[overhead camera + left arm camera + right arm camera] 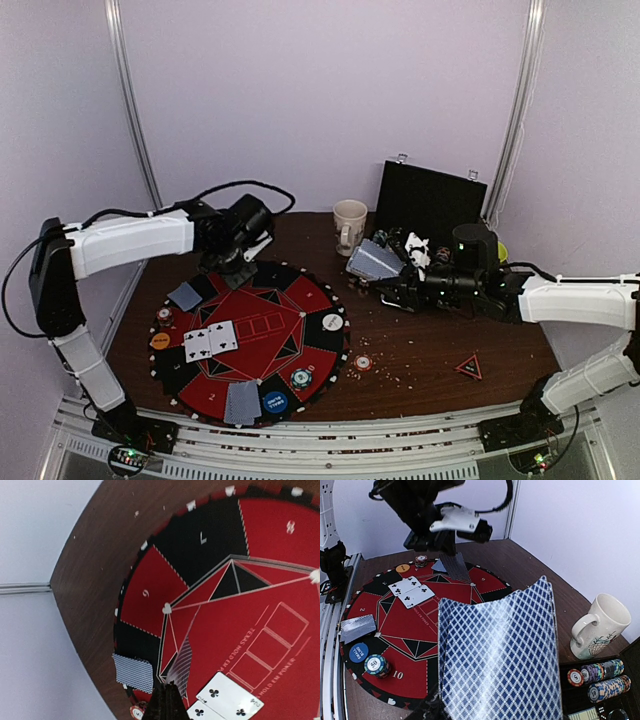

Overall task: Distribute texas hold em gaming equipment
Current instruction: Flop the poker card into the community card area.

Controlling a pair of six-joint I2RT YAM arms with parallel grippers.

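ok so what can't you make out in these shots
Right wrist: the bent deck fills the foreground, hiding how the right gripper grips it; card count unclear.
Left wrist: the card in the left gripper shows only its back; the club cards are cut by the bottom edge.
Top: lettering on the orange button is too small; the right arm covers what's in the black case.

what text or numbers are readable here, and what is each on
"TEXAS HOLD EM POKER": centre of the round red-and-black felt mat.
"SMALL BLIND": blue round button disc.
"10", "2", "7", "8": the mat's seat segments.
Too blurred: orange disc, white disc, striped-edge poker chips, face-up club cards' corner indices.
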